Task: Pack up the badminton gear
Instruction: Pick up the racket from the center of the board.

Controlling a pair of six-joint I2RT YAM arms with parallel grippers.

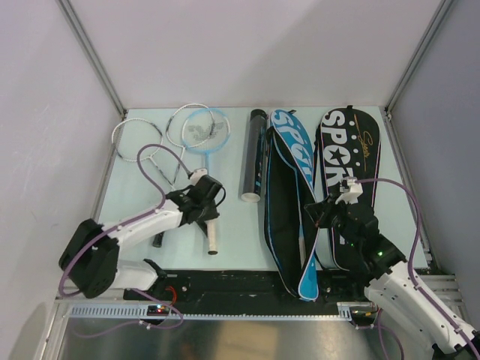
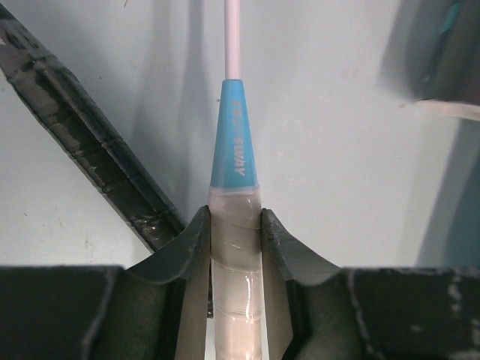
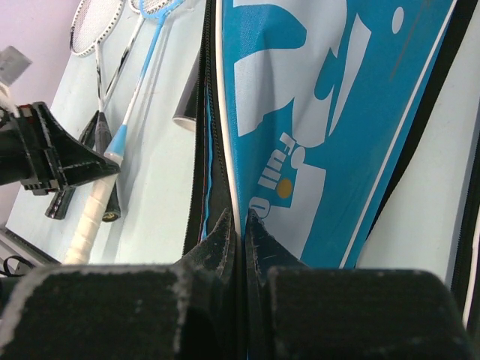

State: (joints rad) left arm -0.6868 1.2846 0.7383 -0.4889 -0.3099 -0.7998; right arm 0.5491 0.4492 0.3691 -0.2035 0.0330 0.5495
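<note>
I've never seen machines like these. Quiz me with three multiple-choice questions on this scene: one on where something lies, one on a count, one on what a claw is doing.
1. Where does the black tube lie?
A. between the rackets and the blue cover
B. inside a cover
C. to the right of both covers

2. How many racket covers are there?
A. one
B. two
C. four

3. What is the left gripper doing?
A. hanging open in the air
B. closed on the tube
C. closed on a white handle

Answers:
1. A: the rackets lie to the tube's left and the blue cover to its right.
2. B: the blue cover and a black cover lie side by side.
3. C: the left wrist view shows both fingers pressed against the white-wrapped racket handle.
</note>
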